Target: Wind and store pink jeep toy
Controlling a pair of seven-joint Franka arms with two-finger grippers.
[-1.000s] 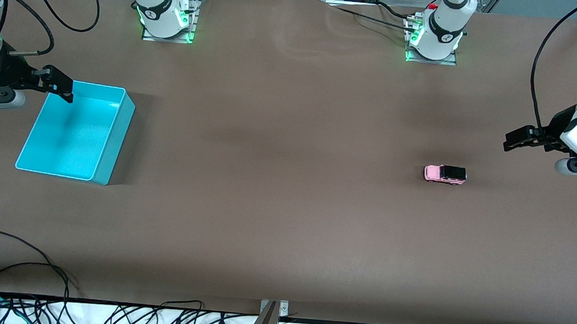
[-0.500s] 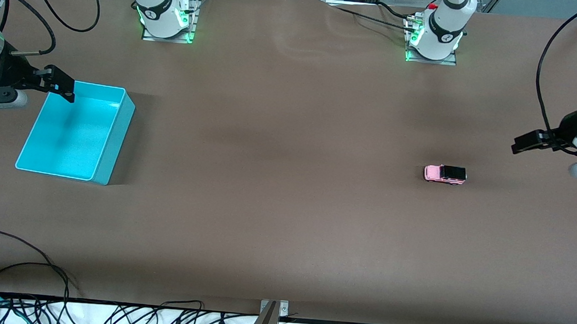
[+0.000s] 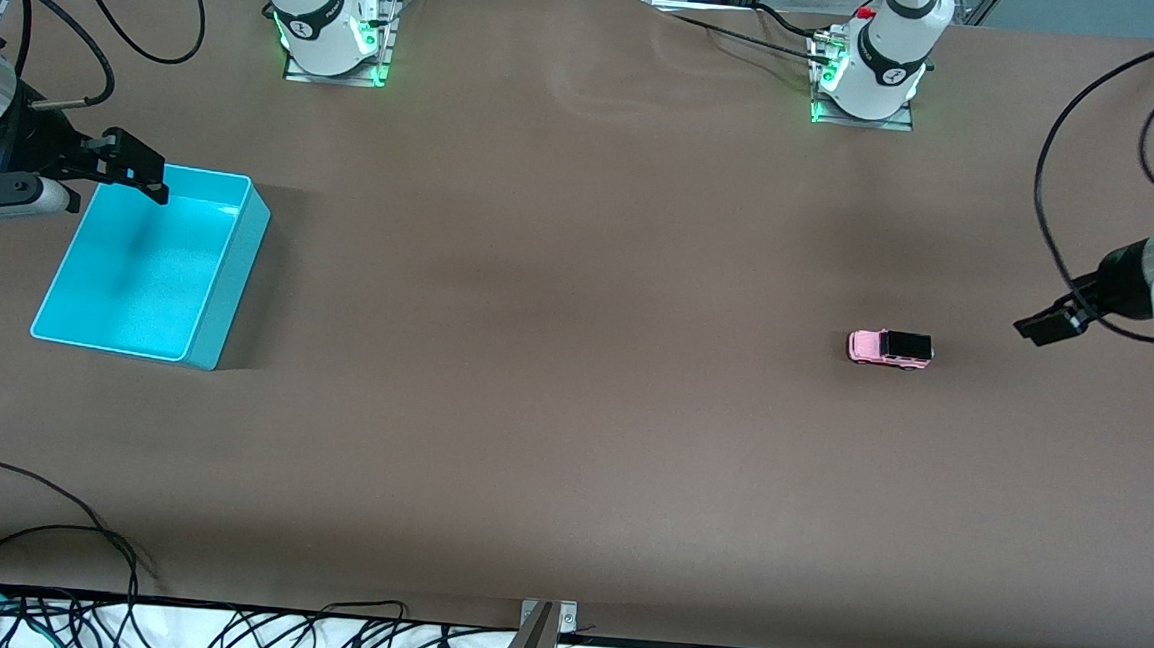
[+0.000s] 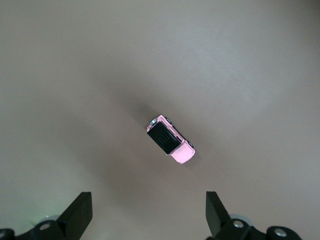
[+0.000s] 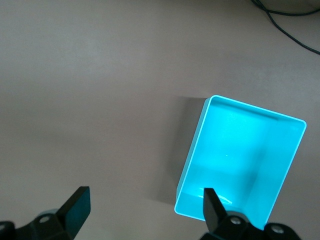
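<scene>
So, at the right arm's end of the table [image 3: 570, 444] stands a turquoise bin [image 3: 210, 302], a smooth plastic box with straight walls and rounded corners, and its inside looks bare. The right gripper [image 3: 135, 177] hangs over the bin's corner that is farther from the front camera; in the right wrist view its two dark fingers [image 5: 75, 207] stand wide apart and hold nothing. Most of that arm is cut off at the picture's edge.

The table has a matte brown cover, with a light wrinkle between the two white bases.

Toward the left arm's end, the pink jeep toy [image 3: 890, 348] rests on its wheels, small and boxy, with a black roof. The left gripper [image 3: 1046, 326] is in the air near it, over bare table, also fully spread and not holding anything. From the front, only one dark finger is seen.
</scene>
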